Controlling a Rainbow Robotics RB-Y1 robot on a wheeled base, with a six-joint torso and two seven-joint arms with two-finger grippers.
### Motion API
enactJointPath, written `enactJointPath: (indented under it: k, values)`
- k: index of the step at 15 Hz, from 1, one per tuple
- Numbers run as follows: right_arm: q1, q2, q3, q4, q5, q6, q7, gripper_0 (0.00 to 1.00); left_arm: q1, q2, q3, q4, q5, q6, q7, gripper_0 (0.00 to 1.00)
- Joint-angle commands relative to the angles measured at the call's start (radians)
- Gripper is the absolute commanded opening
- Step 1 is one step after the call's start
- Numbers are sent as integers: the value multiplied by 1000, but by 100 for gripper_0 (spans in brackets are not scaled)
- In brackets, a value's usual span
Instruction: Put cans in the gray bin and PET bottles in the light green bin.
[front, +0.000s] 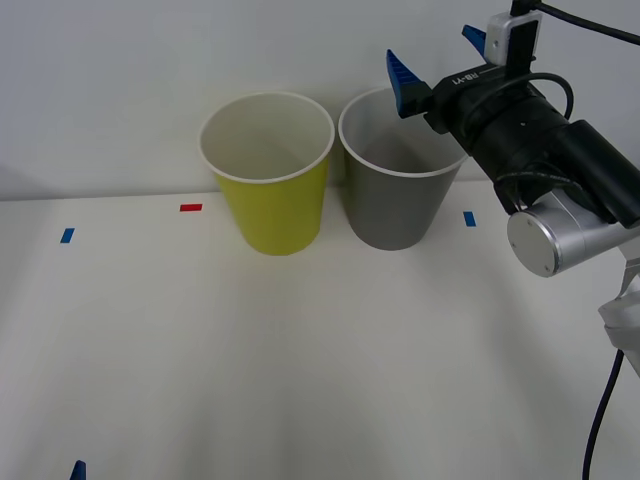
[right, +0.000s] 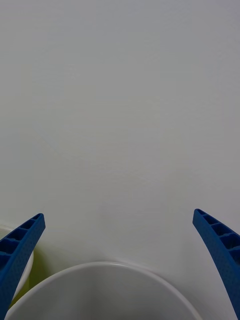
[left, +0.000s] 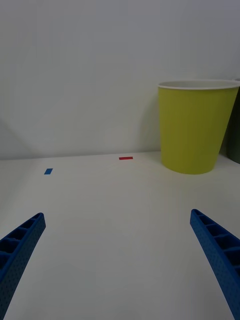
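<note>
So the right arm is raised over the back right part of the surface, forearm angled up and toward the far wall, silver wrist joint facing the camera. The right tool sits just above the rim of the gray bin, on its right side, blue fingers spread wide with nothing between them. In the right wrist view the bin's white rim curves right below the open fingers, with a sliver of the light green bin off to one side.

The two bins stand upright side by side near the back edge of the surface, light green on the left, gray on the right, close enough that they look nearly touching. Can't tell what's inside the gray one from here.

The left tool hangs low over the front left part of the surface, fingers also spread wide and empty, pointed across at the back wall, left of the light green bin. A red tape mark and blue tape marks lie along the back.
</note>
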Motion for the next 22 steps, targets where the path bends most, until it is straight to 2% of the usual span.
enactJointPath:
  k: [1,5,6,7,9,13,16,20,22]
  values:
    - [0,-2,-2,0,1,0,0,100,0,0,0,0,0,0,0,100]
    - [2,-2,-16,-20,10,14,-6,100,0,0,0,0,0,0,0,100]
    - [5,-2,-31,-54,10,68,-1,100,0,0,0,0,0,0,0,100]
    - [21,-2,-72,-140,10,189,-4,100,0,0,0,0,0,0,0,100]
    - [77,-5,-109,-264,5,280,-12,100,0,0,0,0,0,0,0,100]
    - [184,-45,-151,-425,-12,284,-77,100,0,0,0,0,0,0,0,100]
    - [319,-52,-186,-549,-7,284,-121,100,0,0,0,0,0,0,0,100]
    - [569,-77,-206,-704,42,269,-149,100,0,0,0,0,0,0,0,100]
    - [680,-77,-207,-730,83,235,-153,100,0,0,0,0,0,0,0,100]
